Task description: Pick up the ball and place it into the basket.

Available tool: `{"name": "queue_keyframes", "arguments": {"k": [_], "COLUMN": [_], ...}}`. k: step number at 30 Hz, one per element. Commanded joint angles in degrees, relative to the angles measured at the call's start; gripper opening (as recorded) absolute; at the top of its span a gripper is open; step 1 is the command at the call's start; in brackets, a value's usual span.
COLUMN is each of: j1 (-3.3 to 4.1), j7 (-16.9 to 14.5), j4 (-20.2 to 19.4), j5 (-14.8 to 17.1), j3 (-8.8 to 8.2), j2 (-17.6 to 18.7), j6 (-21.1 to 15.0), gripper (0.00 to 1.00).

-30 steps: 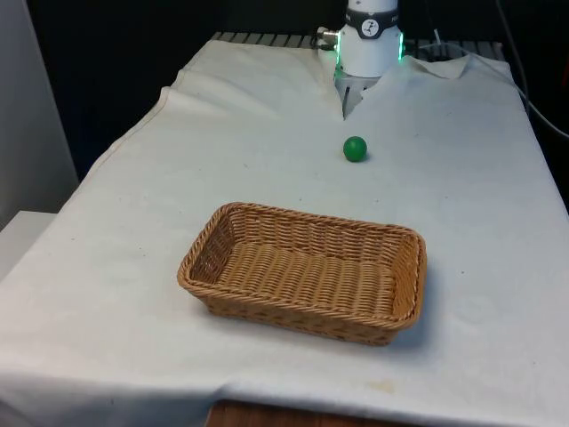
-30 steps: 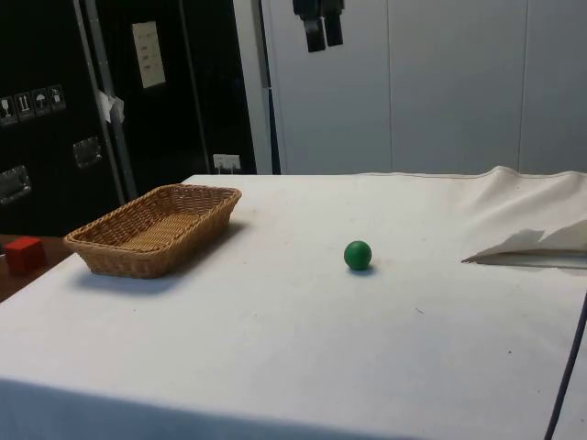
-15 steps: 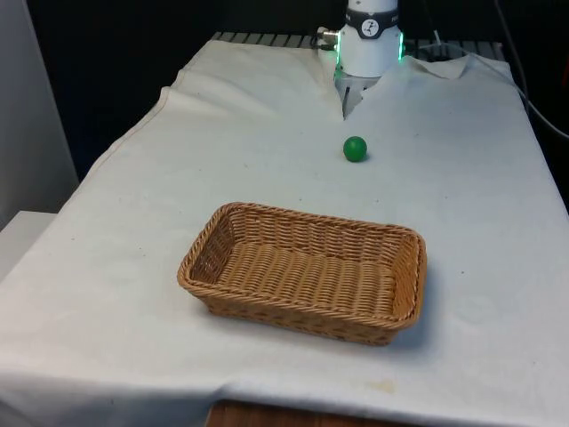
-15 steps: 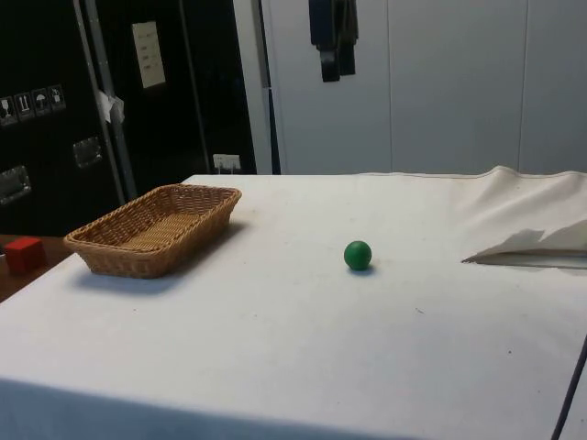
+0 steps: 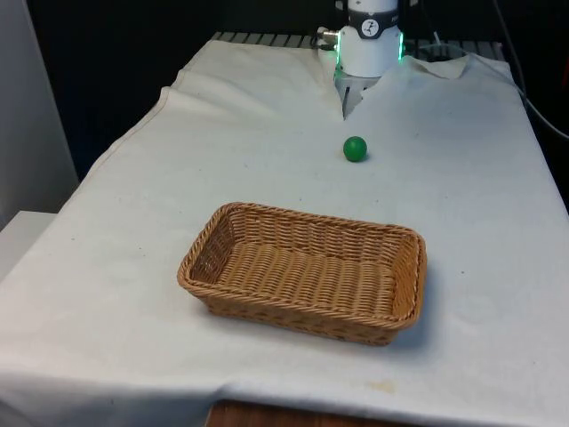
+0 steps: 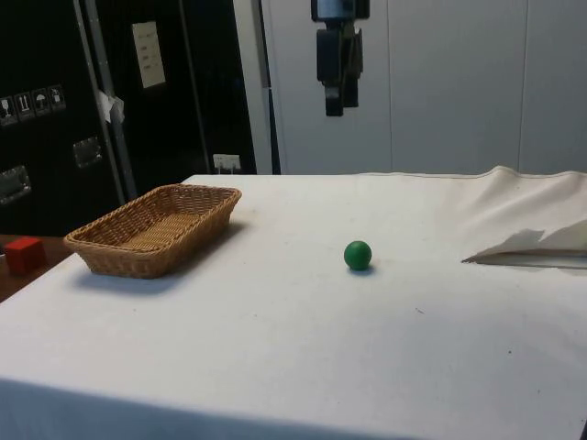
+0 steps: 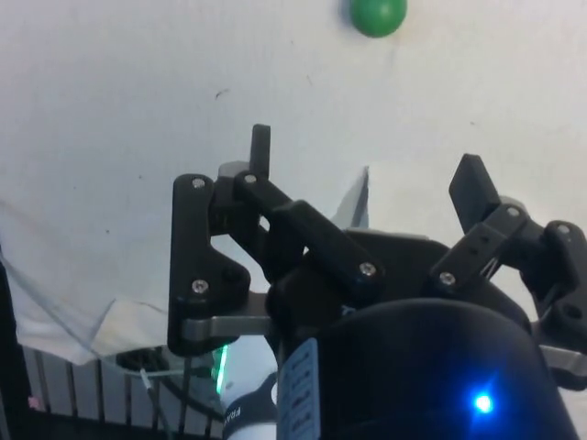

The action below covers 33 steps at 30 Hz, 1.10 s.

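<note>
A small green ball [image 5: 355,149] rests on the white cloth, on the far half of the table, a short way in front of the robot's base [image 5: 368,49]. The side view has the ball [image 6: 358,255] to the right of the wicker basket [image 6: 101,252]. The oblong basket [image 5: 204,267] stands with nothing in it near the front edge. My gripper [image 6: 336,103] hangs high over the table, above the ball and slightly towards the basket. In the wrist view the gripper [image 7: 367,163] is open, nothing between its fingers, and the ball [image 7: 377,13] lies well beyond them.
The cloth is rucked into a raised fold [image 6: 532,246] near the robot's base. A red block [image 6: 23,254] sits on a lower surface beyond the basket's end of the table. Bare cloth lies between ball and basket.
In the side view the gripper has come down from the picture's upper edge and drifted a little to the right. Ball and basket have not moved.
</note>
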<state>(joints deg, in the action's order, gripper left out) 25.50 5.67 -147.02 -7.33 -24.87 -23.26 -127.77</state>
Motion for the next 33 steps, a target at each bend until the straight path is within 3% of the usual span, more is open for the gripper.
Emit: {"name": "queue_keyframes", "arguments": {"k": [1, 2, 10, 11, 18, 20, 29, 30, 33], "j1": [-0.23, 0.0, -0.17, 0.0, -0.29, 0.0, -0.06, 0.0, 0.0], "j7": [0.23, 0.0, -0.34, -0.46, -1.09, -1.43, -2.41, -2.18, -2.64], "j4": [-0.97, -0.46, -4.76, -4.7, -6.3, -6.19, -8.31, -7.85, -8.65], "j5": [-0.46, 0.0, -0.46, 0.0, -0.69, -0.06, -0.17, -0.06, -0.11], "j3": [0.0, -0.06, -0.63, -0.63, -0.86, -0.97, -1.78, -1.55, -1.95], "j2": [-0.17, 0.0, 0.63, 0.29, 3.38, 3.9, 8.94, 8.14, 10.43], "j6": [-1.6, -0.63, -7.85, -6.93, -12.26, -12.15, -19.31, -17.65, -21.08], "gripper": [1.0, 1.0, 1.0, 1.0, 1.0, 1.0, 1.0, 1.0, 1.0]}}
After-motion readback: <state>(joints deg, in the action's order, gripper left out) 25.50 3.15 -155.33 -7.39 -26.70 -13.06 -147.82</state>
